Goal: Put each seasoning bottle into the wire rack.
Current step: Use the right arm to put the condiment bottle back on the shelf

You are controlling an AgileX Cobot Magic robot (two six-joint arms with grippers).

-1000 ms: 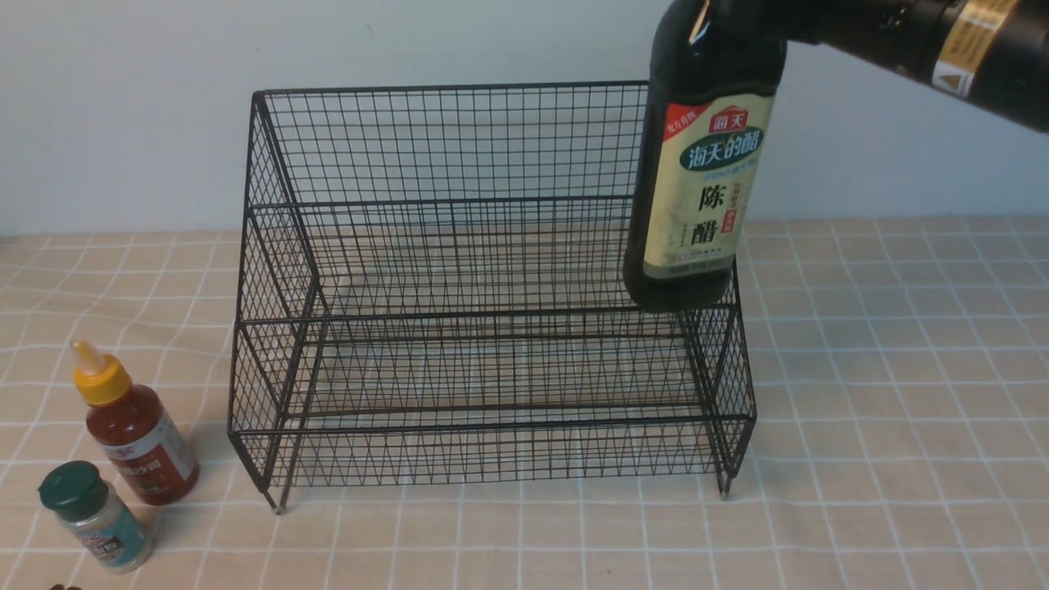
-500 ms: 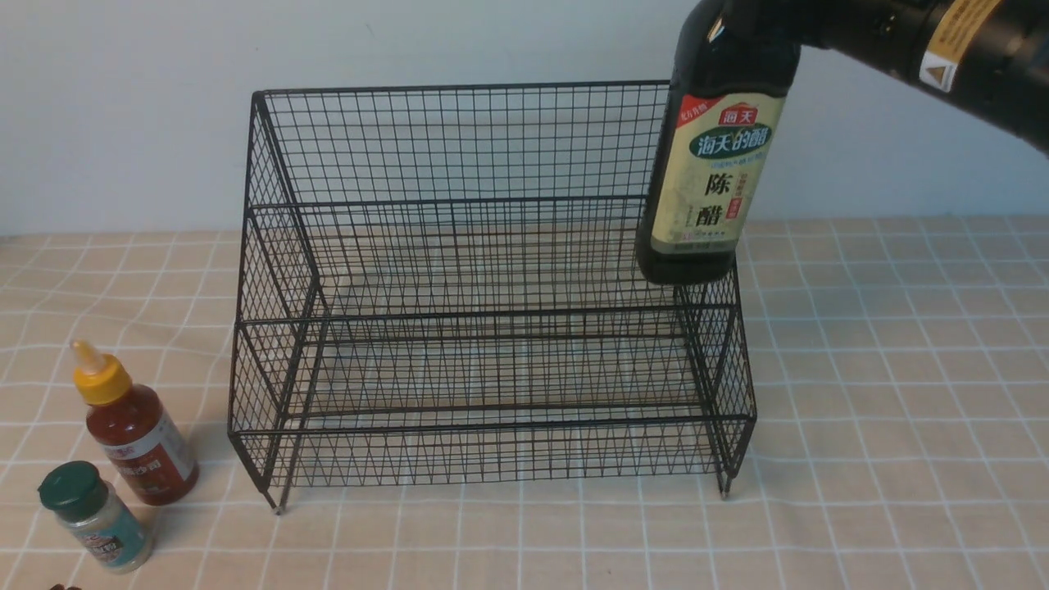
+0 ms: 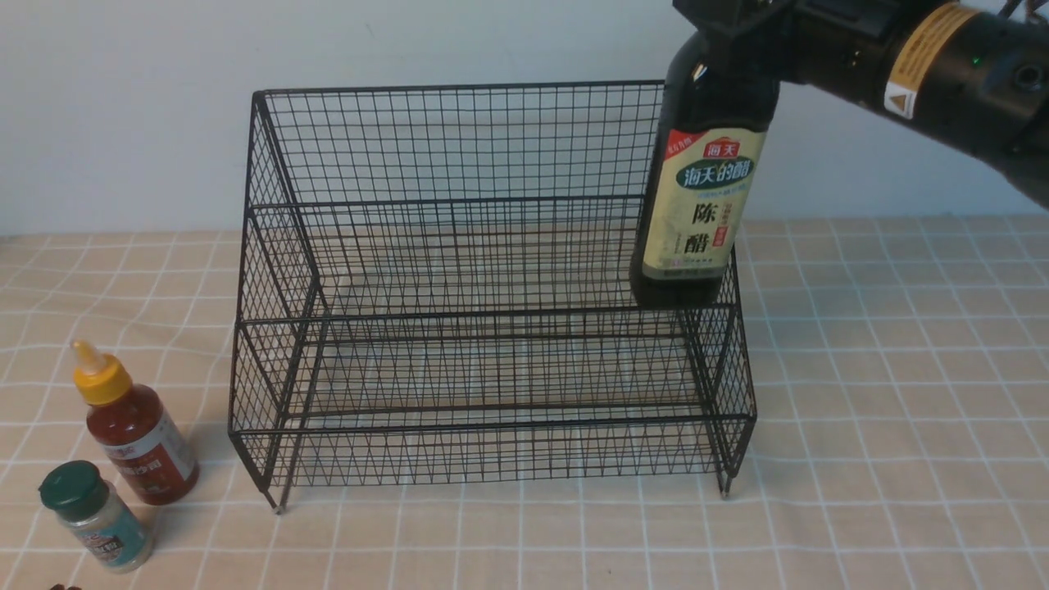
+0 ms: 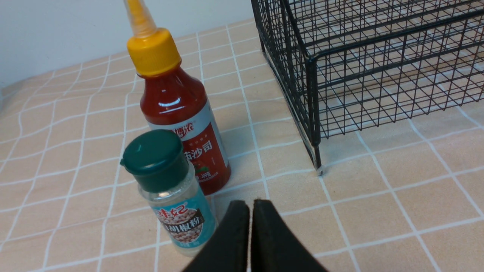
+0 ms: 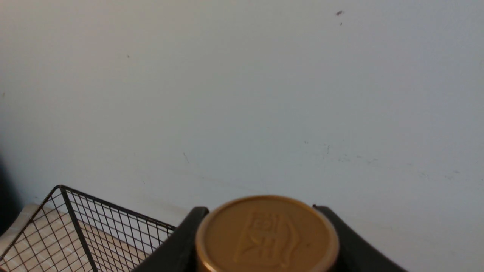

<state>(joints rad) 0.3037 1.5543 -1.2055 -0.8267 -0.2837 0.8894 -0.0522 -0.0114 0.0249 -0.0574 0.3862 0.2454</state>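
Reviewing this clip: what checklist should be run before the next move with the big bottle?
1. Right end effector gripping tall dark-liquid bottle with gold cap near its top: ok.
2. Bottle roughly upright: ok, slight lean.
3. Bottle base inside black wire-mesh two-tier rack, over upper tier: cannot tell.
4. Rack tiers free of other items: ok.
5. Left end effector shut, apart from rack: ok.
6. Small red sauce bottle with yellow nozzle and green-lidded clear jar upright beside rack: ok.

Wire rack (image 3: 459, 246) centred on the table (image 3: 901, 410)
Vinegar bottle (image 3: 705, 188) over its right end, upper tier; ketchup bottle (image 3: 135, 434) left of it, pepper jar (image 3: 94, 516) just before that bottle
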